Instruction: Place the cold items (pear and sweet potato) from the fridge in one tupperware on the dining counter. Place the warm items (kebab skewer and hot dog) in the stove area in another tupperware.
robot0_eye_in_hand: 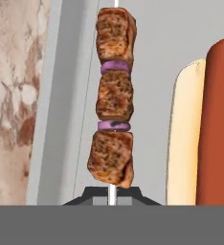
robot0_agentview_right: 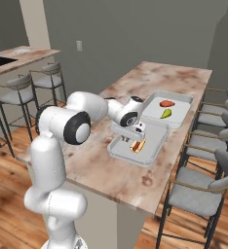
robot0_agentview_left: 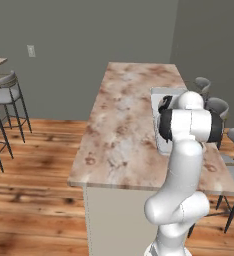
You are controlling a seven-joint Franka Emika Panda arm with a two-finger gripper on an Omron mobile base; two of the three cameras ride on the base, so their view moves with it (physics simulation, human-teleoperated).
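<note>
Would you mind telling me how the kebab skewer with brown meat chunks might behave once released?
The kebab skewer looks stiff along its thin stick, so probably no flopping. Its blocky chunks likely resist rolling. It may settle against the hot dog alongside.

The arm (robot0_agentview_right: pixel 57 146) at the left of the right base view is glossy white, built of rounded tubular segments. Dark bands ring its joints, and a bulbous white base sits low in the frame.

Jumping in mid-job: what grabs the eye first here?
The kebab skewer held level by its stick in the shut claw, over the near tupperware. Beside it lies the hot dog. The far tupperware on the dining counter holds the pear and sweet potato.
</note>
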